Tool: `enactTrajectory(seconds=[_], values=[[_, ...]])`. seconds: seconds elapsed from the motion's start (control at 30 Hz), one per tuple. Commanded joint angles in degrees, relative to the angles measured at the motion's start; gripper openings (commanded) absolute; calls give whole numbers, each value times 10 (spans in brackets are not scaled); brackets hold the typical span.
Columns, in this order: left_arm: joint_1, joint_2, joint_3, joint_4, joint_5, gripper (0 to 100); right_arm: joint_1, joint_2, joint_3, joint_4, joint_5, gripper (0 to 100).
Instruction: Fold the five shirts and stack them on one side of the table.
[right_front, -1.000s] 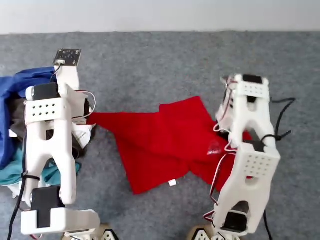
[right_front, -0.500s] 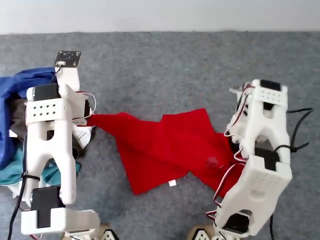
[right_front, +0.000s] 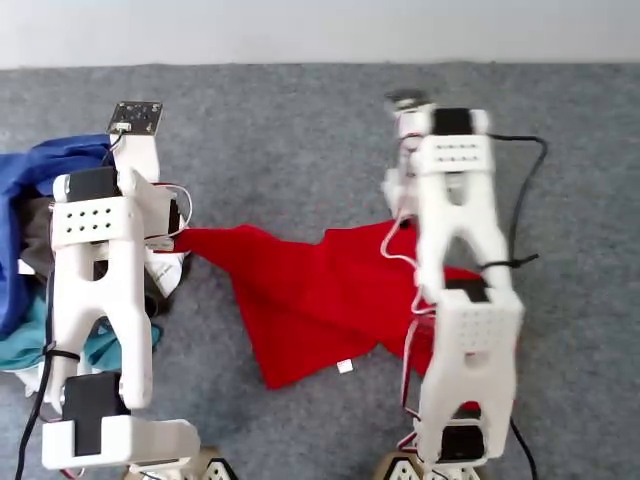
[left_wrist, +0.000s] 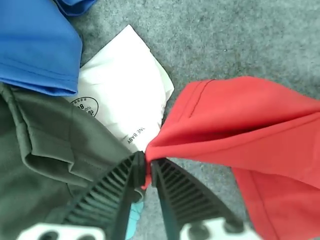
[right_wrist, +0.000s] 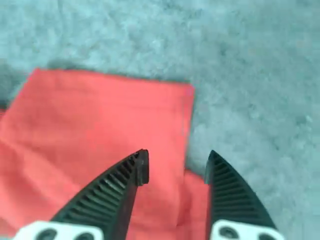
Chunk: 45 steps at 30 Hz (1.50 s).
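The red shirt (right_front: 310, 300) lies rumpled lengthwise between the arms, one end pinched tight in the left gripper (left_wrist: 146, 172), while the right gripper (right_wrist: 175, 167), jaws apart and empty, hangs over the shirt's opposite corner edge.

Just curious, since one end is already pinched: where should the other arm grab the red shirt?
Probably the flat square corner of the red shirt, from above: it lies at the cloth's edge, just by the open right fingers, far from the left fingers' pinch.
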<state>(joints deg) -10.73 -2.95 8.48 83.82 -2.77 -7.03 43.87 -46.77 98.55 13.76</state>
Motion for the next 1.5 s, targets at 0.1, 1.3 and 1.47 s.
enactTrajectory(seconds=[0.1, 1.3, 1.47], values=[[25, -26, -1, 0, 2, 13, 2, 123, -185, 34, 5, 221], [30, -25, -4, 8, 2, 13, 2, 262, -274, 35, 69, 6], [38, -25, -27, 3, 3, 13, 16, 248, -297, 37, 24, 8]])
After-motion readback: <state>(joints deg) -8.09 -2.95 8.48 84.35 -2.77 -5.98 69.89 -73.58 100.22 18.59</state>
